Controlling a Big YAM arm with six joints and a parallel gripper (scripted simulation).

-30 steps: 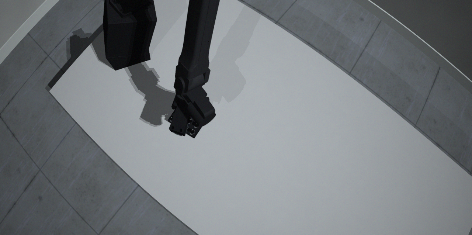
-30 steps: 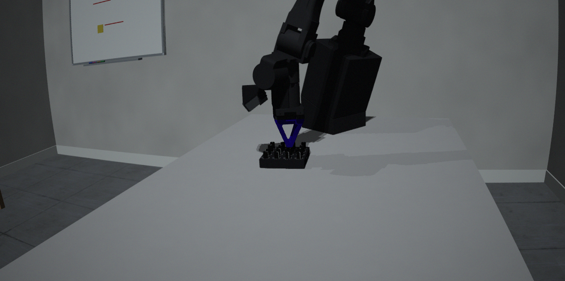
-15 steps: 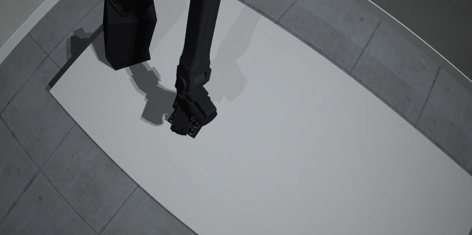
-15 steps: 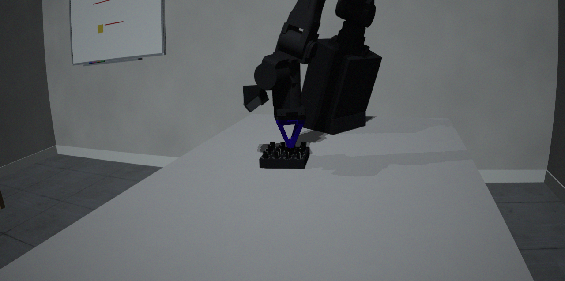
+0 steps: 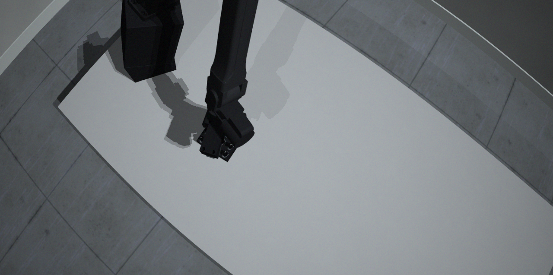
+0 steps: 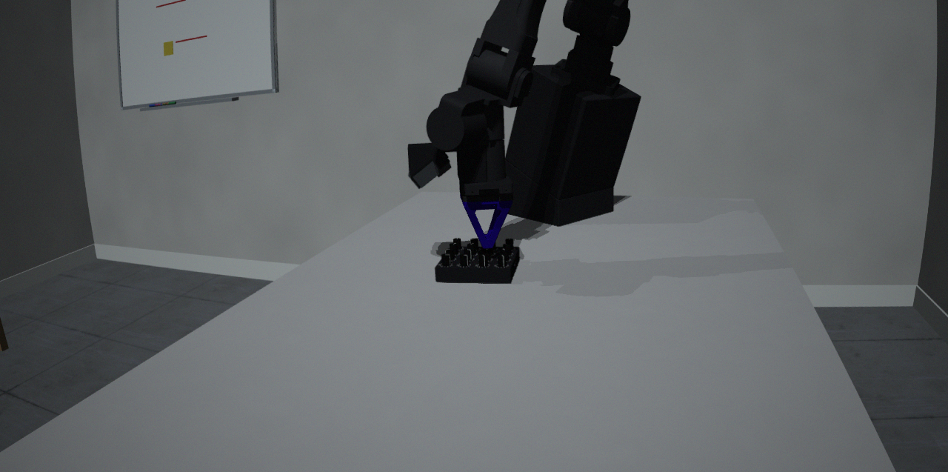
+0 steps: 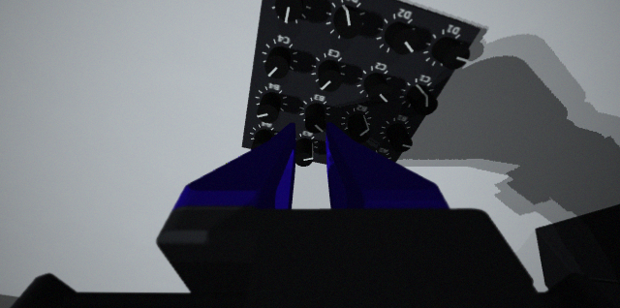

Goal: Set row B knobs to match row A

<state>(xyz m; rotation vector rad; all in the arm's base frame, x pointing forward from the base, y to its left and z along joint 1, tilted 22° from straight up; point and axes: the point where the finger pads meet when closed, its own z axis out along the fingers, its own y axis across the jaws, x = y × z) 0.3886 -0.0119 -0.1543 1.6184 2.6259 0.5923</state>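
Knob box [image 5: 227, 157] [image 6: 472, 275] [image 7: 311, 33] stood on the pale table [image 5: 328, 157] [image 6: 464, 363] [image 7: 121, 80], below the wrist of the black arm [image 5: 234, 22] [image 6: 517, 1]. From above we saw only its edges and a few knobs, since the arm covered the rest. Our gripper [image 6: 487, 244] [image 7: 311, 133] pointed down over the box, its two blue fingers a little apart with nothing clamped between them. In the wrist view the names read upside down, with row D farthest from the fingers and row A nearest. B3 [image 7: 315, 114] showed just beyond the fingertips, its white line slanting to the lower right, while A3 [image 7: 304, 151] showed in the gap between the fingers. B4 [image 7: 269, 105] had its line toward the left of that view. We saw B2 [image 7: 358, 126] and B1 [image 7: 398, 136] to the right of B3. One finger partly hid A4 [image 7: 263, 138], and we could not make out A2, so we could not tell whether the two rows matched.
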